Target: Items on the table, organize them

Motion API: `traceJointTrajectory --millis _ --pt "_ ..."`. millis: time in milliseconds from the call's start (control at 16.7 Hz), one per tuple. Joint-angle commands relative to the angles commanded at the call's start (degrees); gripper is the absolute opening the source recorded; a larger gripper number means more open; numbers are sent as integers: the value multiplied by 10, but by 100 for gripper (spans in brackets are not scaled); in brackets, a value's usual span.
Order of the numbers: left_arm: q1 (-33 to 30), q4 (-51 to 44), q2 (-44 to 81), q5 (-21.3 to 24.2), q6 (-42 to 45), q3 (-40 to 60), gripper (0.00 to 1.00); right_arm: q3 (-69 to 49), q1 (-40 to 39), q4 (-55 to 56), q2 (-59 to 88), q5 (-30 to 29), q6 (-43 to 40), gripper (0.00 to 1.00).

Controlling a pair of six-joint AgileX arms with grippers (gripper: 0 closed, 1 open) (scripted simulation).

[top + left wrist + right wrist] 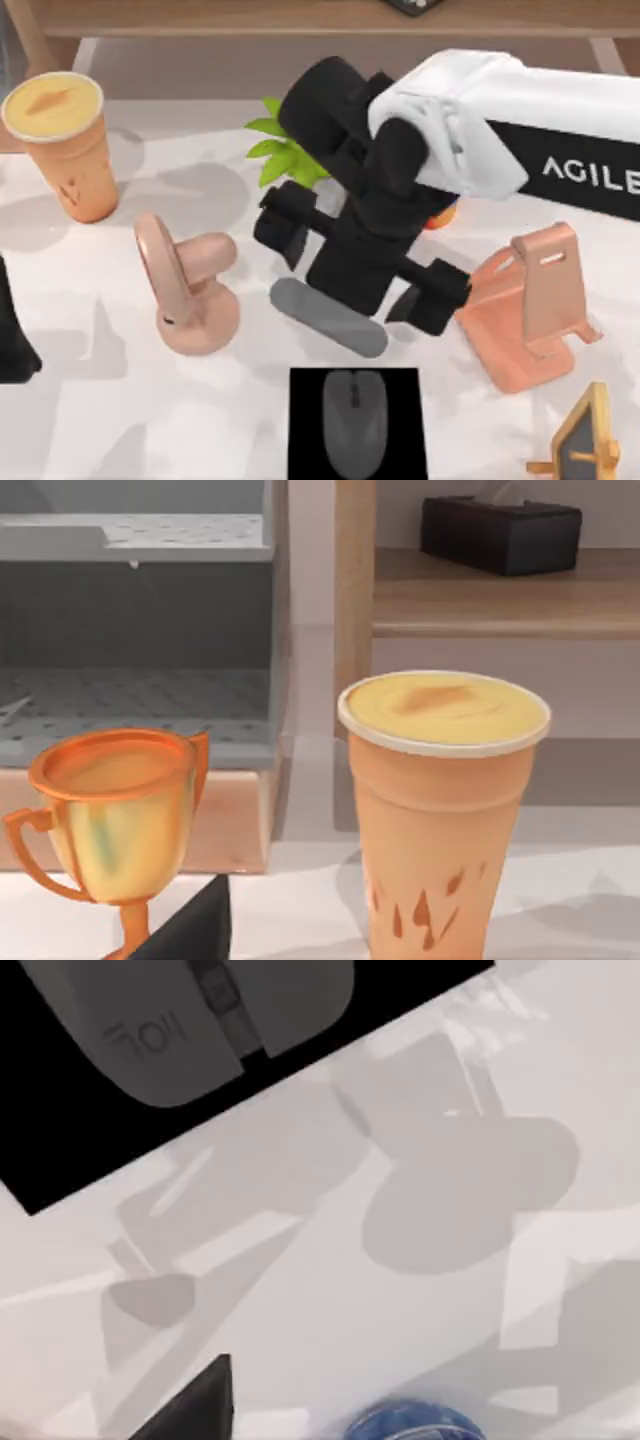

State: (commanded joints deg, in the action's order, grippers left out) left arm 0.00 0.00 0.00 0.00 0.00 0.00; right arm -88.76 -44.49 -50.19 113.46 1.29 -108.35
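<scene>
The right arm reaches in from the top view's right and hangs over the middle of the table (pixel 110 410), with its claw (pixel 362 262) spread wide, one finger toward the fan and the other toward the pink stand, gripping nothing as far as I can see. The grey oblong slab (pixel 328 317) on it is its wrist camera.

Mouse (pixel 354 420) sits on a black pad (pixel 310 400) at the near edge, just below that slab. In the right wrist view the mouse (pixel 190 1015) on its pad (pixel 60 1130) shows too, plus a blue cap (pixel 415 1425) at the frame edge.

Cup (pixel 68 140) stands upright at the far left. In the left wrist view the cup (pixel 440 810) is close up, with a gold trophy (pixel 115 815) beside it, apart.

Pink fan (pixel 180 285) is left of centre, pink stand (pixel 525 305) to the right, green plant (pixel 280 150) behind the arm. Left arm is parked at the left edge; can't tell what its claw is doing.
</scene>
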Motion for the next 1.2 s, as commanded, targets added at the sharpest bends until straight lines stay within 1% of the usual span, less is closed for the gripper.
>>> traceJointTrajectory --millis 300,540,780,1020,1200 --pt "0 0 0 0 0 0 100 -96 124 41 -45 10 204 100" --pt "0 0 0 0 0 0 100 -127 254 53 -66 15 394 100" --pt "0 0 0 0 0 0 100 -88 409 32 -73 14 598 100" --pt "0 0 0 0 0 0 100 -1 572 -12 -69 7 790 100" --pt "0 0 0 0 0 0 100 65 686 -43 -62 1 918 100"
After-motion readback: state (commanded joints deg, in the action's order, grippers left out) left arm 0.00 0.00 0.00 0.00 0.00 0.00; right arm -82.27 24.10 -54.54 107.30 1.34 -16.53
